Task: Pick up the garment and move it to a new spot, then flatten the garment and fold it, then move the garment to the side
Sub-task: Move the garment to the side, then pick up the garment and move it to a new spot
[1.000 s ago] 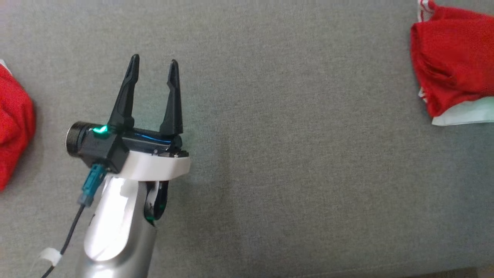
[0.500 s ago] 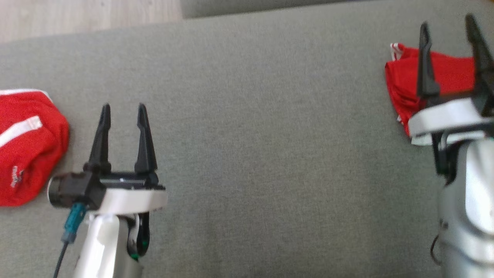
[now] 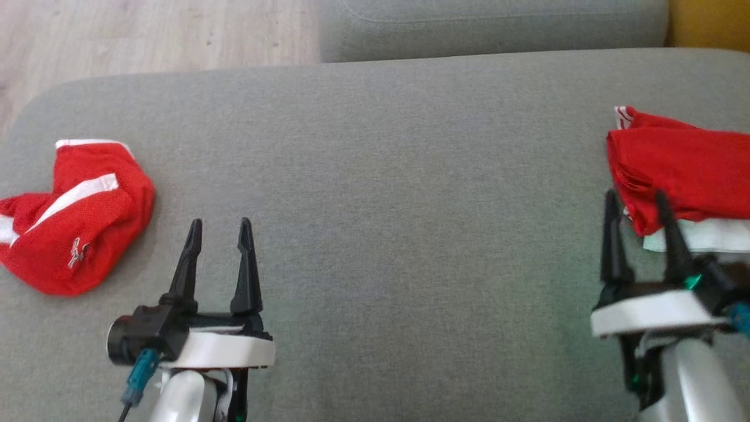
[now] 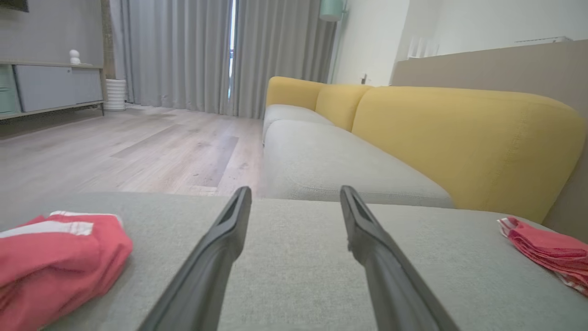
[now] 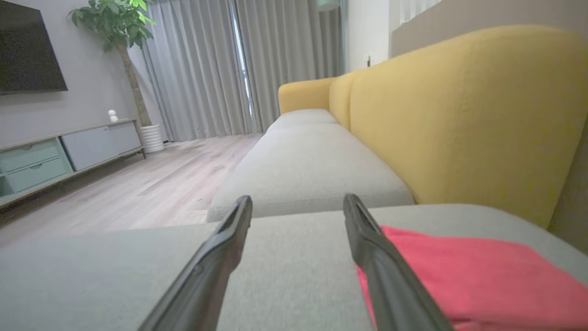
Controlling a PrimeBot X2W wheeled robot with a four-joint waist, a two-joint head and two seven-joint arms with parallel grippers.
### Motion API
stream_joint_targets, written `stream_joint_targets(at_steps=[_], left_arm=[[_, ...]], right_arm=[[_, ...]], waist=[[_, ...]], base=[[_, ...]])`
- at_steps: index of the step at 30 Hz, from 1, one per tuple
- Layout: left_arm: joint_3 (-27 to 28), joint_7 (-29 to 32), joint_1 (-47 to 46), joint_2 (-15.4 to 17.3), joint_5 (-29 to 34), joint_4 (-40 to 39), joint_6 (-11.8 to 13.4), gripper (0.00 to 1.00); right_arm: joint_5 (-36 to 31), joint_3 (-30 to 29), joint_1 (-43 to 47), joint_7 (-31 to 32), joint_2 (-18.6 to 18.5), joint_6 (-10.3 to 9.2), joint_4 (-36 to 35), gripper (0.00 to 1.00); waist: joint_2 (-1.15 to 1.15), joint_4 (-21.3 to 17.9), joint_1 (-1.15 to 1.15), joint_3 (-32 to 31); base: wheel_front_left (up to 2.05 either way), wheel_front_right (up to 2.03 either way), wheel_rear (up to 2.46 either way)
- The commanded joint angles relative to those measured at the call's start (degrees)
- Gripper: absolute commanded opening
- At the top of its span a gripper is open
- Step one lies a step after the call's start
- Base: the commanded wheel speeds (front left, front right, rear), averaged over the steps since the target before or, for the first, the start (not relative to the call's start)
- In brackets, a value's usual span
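Here, a wide grey fabric sofa seat cushion (image 3: 410, 205) carries everything. A crumpled red garment with white stripes (image 3: 82, 223) lies near the cushion's left edge, bunched into a loose heap with a small white logo facing up. In the left wrist view the same heap (image 4: 55, 257) sits low and to the left of the fingers, apart from them.

The left claw (image 3: 220, 224) hovers over the front left part of the cushion, just to the right of the crumpled garment without touching it. Its two dark fingers stand wide apart with nothing between them, and bare grey fabric shows through the gap in its wrist view (image 4: 295, 191).

At the cushion's right edge a folded red garment (image 3: 685, 170) rests on top of a pale, whitish piece of cloth (image 3: 703, 234) whose edge peeks out beneath it. The right claw (image 3: 636, 196), slightly blurred, is at the front right, its fingertips overlapping the near left corner of that folded pile. Its fingers are also spread wide and empty; in the right wrist view (image 5: 297, 198) the red cloth (image 5: 468, 276) lies under and beside the right-hand finger, though contact cannot be judged.

Beyond the cushion's far edge are a second grey seat cushion (image 3: 498, 23), a pale wooden floor (image 3: 146, 35) and a yellow sofa backrest (image 4: 459, 138).
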Motion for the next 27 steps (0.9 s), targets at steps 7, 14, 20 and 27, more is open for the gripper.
stream_joint_targets(at_steps=[7,14,20,27], left_arm=[[1.4,-0.3,-0.7,0.4,-0.6,-1.7,1.2,1.0],[1.6,-0.3,-0.8,0.4,-0.3,-1.1,1.2,1.0],[1.8,-0.3,-1.0,0.4,-0.7,-0.8,1.7,1.0],[2.5,-0.3,-0.8,0.4,-1.2,0.4,2.5,1.0]], right_arm=[[3.1,4.3,1.1,-2.6,0.0,0.39,1.2,1.0],[4.1,4.0,0.5,-2.8,0.0,0.39,2.1,1.0],[4.4,3.7,0.5,-2.8,0.0,0.39,2.3,1.0],[4.1,5.6,2.8,-2.8,0.0,0.39,3.6,1.0]], waist=[[0.0,1.2,0.0,0.3],[0.0,1.5,0.0,0.2],[0.0,2.3,0.0,0.3],[0.0,8.8,0.0,-0.6]], base=[[0.0,0.0,0.0],[0.0,0.0,0.0],[0.0,0.0,0.0],[0.0,0.0,0.0]])
